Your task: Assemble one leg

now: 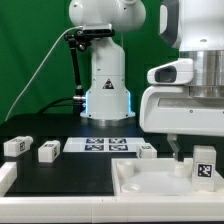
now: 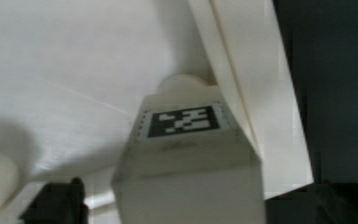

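Tagged leg point(image 2: 190, 160) not gripped, gripper point(image 2: 185, 200) lowered vertically over tray corner point(image 1: 128, 170)

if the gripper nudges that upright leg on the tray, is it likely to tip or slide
The leg stands upright, taller than wide, so a high push would probably tip it. It looks like smooth, rigid white plastic, as does the tray under it, so a low push may slide it. It seems light for its size.
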Motion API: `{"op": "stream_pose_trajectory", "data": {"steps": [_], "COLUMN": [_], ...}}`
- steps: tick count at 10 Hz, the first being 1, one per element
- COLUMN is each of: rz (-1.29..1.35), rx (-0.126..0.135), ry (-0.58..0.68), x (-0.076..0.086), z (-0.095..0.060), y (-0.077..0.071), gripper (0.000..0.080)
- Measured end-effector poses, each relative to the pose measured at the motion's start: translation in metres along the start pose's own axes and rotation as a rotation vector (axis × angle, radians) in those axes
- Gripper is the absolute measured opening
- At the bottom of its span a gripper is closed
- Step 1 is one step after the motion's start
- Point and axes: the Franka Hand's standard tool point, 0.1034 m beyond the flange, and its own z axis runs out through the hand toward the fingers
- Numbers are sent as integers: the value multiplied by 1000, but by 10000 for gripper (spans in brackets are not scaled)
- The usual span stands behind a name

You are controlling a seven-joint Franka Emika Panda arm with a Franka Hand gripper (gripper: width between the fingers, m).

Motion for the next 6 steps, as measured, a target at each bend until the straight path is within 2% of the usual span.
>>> {"op": "stream_pose_trajectory", "data": {"steps": [1,2,3,4,5,6], "rz": [17,17,17,17,17,18], "rx": [0,0,0,0,0,0], "ry": [0,0,0,0,0,0], "x": [0,0,0,0,0,0], "z": [0,0,0,0,0,0], "y": [0,0,0,0,0,0], "gripper": [648,537,393,393,289,289]}}
